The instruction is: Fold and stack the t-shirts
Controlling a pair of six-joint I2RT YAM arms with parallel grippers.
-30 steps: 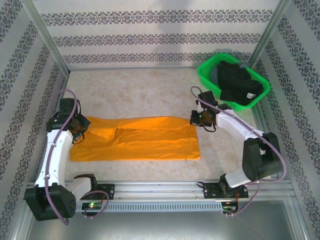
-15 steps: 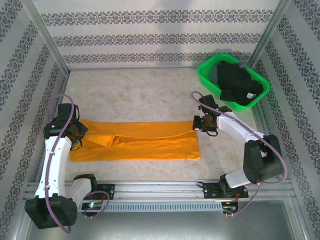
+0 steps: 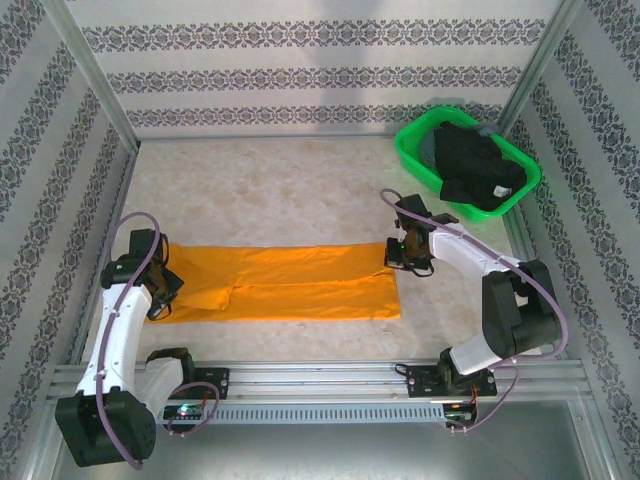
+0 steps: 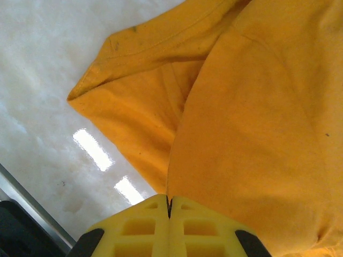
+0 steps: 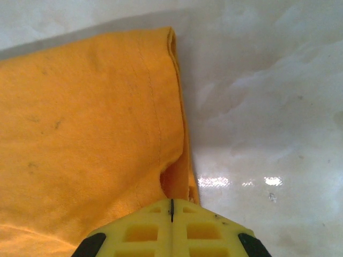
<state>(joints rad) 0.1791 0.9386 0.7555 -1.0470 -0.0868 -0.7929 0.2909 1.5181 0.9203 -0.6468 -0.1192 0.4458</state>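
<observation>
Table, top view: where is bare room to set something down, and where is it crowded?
Free: the wide patch of table between the back wall, the basket and the orange shirt; a thin strip between shirt and near rail. Crowded: the shirt's ends, where the left gripper and right gripper pinch it, and the basket corner.

text: none legible | orange shirt (image 3: 290, 283): plain cloth, no print or tag readable | green basket (image 3: 408, 148): no label readable | wallpaper (image 3: 320, 75): ornament bands, no lettering
</observation>
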